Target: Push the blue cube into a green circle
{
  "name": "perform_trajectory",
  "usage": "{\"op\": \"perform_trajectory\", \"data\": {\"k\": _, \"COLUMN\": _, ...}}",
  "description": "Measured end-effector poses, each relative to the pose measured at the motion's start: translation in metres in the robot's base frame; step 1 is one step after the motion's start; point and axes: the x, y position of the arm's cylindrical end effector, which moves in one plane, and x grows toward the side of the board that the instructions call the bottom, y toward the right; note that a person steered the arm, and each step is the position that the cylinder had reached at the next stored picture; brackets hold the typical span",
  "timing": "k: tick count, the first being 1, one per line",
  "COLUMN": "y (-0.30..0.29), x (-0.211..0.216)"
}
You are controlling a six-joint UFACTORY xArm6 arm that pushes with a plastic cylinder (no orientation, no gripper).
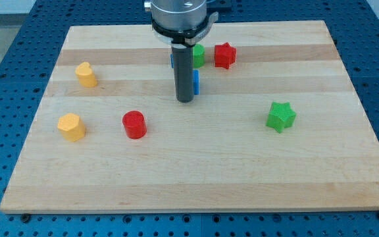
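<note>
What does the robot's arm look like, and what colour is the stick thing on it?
At the view's top sits a round silver-grey metal head with a black ring around it. A straight, dark grey rod hangs from it, smooth and round like a thick marker. My tip is the rod's flat lower end. No cables, markings or sleeves show. There are no fingers on it at all.

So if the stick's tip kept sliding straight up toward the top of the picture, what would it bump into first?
Most likely the blue cube, which peeks out just right of and behind my tip. The green block sits beyond it. Depth is hard to judge, since the rod hides most of the cube.
</note>
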Motion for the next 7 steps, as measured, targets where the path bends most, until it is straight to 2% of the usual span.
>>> {"op": "perform_trajectory", "data": {"k": 2, "y": 0.0, "x": -0.021}}
{"op": "perform_trajectory", "data": {"k": 3, "y": -0.011, "x": -0.013}}
{"op": "perform_trajectory", "data": {"k": 4, "y": -0.055, "x": -0.011}}
{"op": "perform_trajectory", "data": {"k": 5, "y": -0.065, "x": -0.019}}
{"op": "perform_trajectory", "data": {"k": 7, "y": -0.023, "x": -0.025}}
